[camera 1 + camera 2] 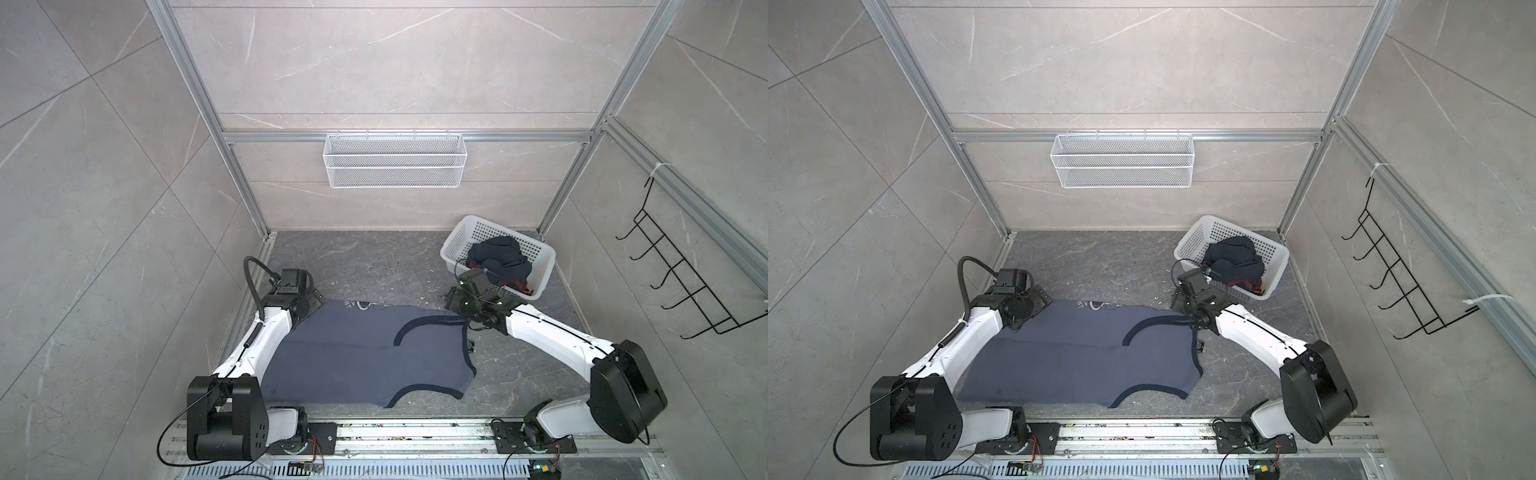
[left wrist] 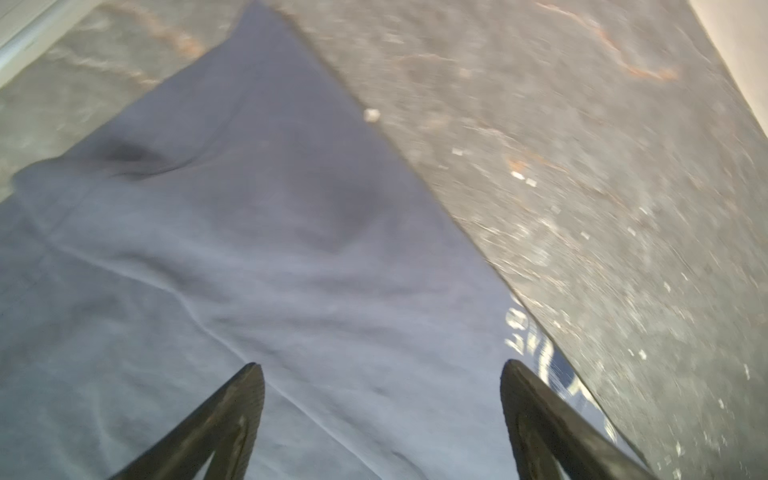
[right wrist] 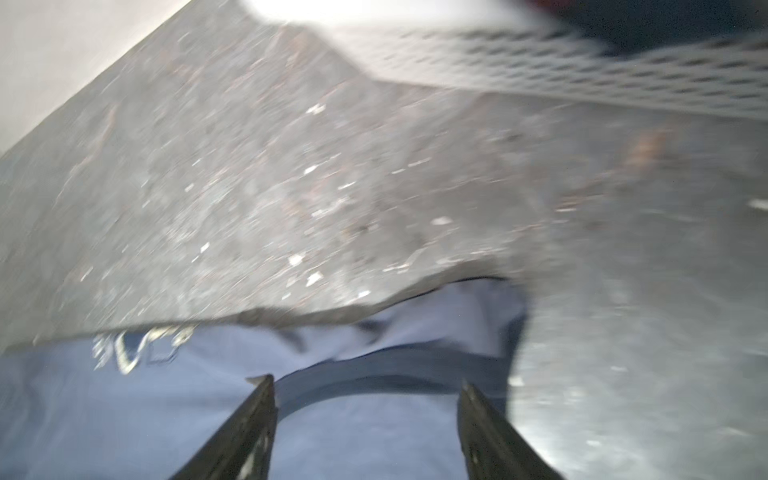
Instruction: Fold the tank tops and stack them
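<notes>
A slate-blue tank top [image 1: 357, 353] [image 1: 1075, 353] with white lettering lies spread flat on the dark floor in both top views. My left gripper [image 2: 382, 368] hovers open over its far left corner [image 1: 311, 305], with only cloth beneath the fingers. My right gripper [image 3: 366, 383] is open above the dark-trimmed strap [image 3: 395, 370] at the far right corner [image 1: 453, 300]; nothing is held. The dark navy tank top [image 1: 498, 257] [image 1: 1233, 257] sits crumpled in the white perforated basket [image 1: 455, 241], with a bit of maroon showing.
The basket [image 1: 1192, 243] stands at the back right of the floor, close behind my right wrist. A white wire mesh basket [image 1: 395, 166] hangs on the back wall. A black hook rack [image 1: 685, 282] hangs on the right wall. The arm bases' rail [image 1: 415, 436] runs along the front.
</notes>
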